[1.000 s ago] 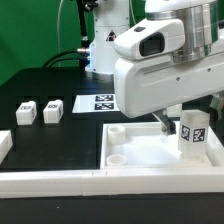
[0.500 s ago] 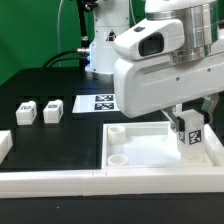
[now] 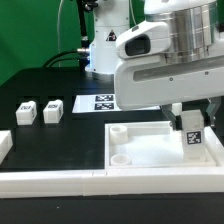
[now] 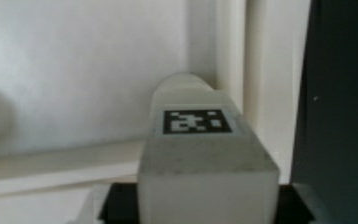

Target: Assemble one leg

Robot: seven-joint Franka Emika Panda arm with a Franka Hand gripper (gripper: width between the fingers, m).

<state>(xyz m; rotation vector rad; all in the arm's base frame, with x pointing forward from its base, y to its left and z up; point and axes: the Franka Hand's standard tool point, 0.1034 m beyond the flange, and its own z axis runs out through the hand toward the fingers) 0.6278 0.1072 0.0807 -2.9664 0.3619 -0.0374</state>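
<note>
Black table (image 3: 60, 135); white tray (image 3: 150, 152); over its corner the tilted leg (image 3: 195, 140), clamped between pincer (image 3: 189, 126) tips.

Four legs (image 3: 190, 137) (image 3: 26, 111) (image 3: 52, 109), one tray (image 3: 150, 152), one marker board (image 3: 100, 101)

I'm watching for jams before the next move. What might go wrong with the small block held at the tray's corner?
1. The gripper holds the leg close beside the tray wall. The spot under it is hidden, so a slight offset might catch it on the rim.
2. The leg looks a little tilted in the exterior view, so it may bind when pushed or turned in.
</note>
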